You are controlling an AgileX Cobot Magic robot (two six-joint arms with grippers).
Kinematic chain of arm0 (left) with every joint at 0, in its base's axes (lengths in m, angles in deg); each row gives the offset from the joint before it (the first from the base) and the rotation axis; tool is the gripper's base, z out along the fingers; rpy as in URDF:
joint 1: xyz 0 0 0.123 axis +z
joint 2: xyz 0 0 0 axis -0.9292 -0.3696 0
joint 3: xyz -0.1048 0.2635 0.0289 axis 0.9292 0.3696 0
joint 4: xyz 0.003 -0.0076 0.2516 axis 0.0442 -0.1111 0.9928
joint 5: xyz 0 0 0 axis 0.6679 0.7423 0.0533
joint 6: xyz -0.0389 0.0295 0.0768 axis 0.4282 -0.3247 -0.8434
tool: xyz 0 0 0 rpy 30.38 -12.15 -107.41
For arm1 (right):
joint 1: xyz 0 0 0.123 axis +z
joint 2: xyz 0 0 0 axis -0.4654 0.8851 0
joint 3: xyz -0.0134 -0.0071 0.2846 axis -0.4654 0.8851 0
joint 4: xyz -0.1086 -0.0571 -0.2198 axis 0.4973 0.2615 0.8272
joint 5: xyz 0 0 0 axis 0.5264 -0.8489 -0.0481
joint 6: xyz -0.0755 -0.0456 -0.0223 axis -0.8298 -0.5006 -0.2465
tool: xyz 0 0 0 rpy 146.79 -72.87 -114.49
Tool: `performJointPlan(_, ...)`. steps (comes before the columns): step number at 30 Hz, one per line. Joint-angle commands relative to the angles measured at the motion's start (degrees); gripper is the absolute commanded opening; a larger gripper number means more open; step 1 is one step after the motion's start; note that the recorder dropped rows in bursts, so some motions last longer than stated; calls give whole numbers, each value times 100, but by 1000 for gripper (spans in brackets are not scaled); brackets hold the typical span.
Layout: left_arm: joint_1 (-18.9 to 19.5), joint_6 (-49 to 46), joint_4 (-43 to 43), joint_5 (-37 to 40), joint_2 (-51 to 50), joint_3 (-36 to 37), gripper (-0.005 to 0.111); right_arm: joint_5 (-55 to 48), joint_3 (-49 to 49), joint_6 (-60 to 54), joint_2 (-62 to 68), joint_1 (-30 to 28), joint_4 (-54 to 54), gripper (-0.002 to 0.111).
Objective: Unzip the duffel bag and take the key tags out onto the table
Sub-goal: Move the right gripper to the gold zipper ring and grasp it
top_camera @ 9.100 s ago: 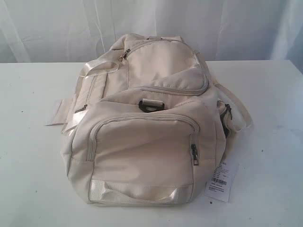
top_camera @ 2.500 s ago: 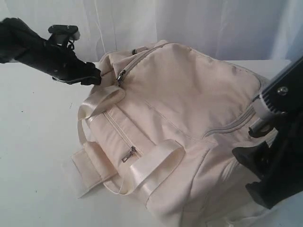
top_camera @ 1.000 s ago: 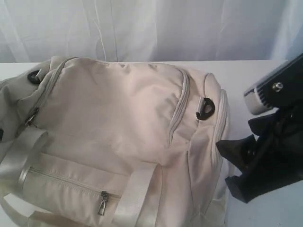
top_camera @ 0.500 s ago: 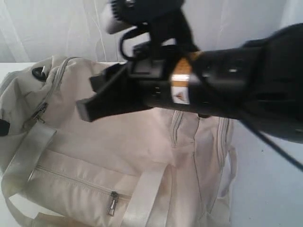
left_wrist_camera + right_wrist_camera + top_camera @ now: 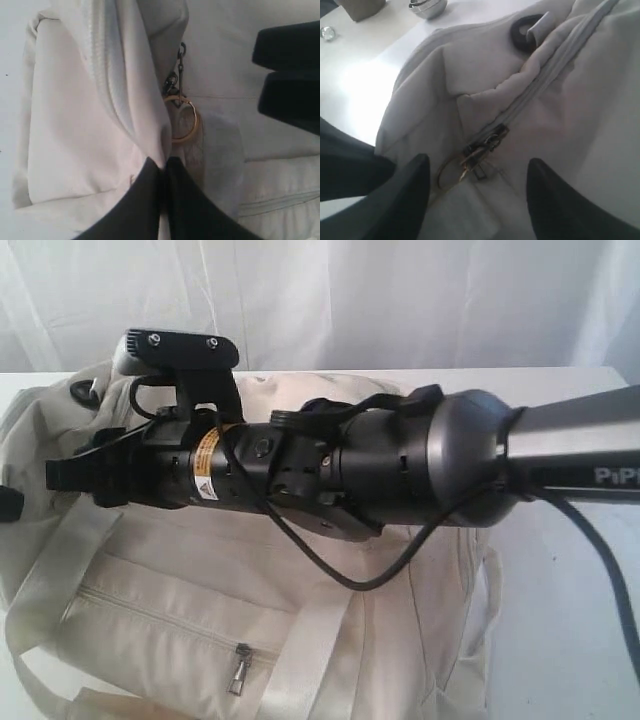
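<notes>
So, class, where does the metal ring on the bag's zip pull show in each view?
Exterior: not seen; the right arm covers that end of the bag.
Left wrist: ring mid-picture, just beyond the shut left claw.
Right wrist: ring inside the open right claw.
Shared landmark: the right claw.

Your right arm (image 5: pixel 380 465) lies across the top of the duffel bag (image 5: pixel 170 610), barring the way over it from the right side. Between the spread fingers of the right gripper (image 5: pixel 477 165) there is room on both sides of the zipper pull (image 5: pixel 482 144) and its ring (image 5: pixel 449 176). The left gripper (image 5: pixel 162 162), pinched on the fabric just beside, crowds that spot. Bare table (image 5: pixel 555 640) lies right of the bag.
</notes>
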Motion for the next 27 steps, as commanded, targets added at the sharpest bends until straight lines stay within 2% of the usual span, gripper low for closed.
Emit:
performJointPlan(1, -41, -35, -675, 13, 141, -41, 0, 454, -70, 612, 151, -35, 143, 54)
performJointPlan(13, -41, -35, -691, 48, 141, -41, 0, 1051, -282, 2662, 560, -35, 1931, 54)
performJointPlan(20, -41, -35, -733, 58, 141, -41, 0, 1098, -295, 2773, 694, -35, 1912, 54)
performJointPlan(27, -41, -35, -731, 91, 141, -41, 0, 1098, -637, 2893, 992, -35, 1914, 46)
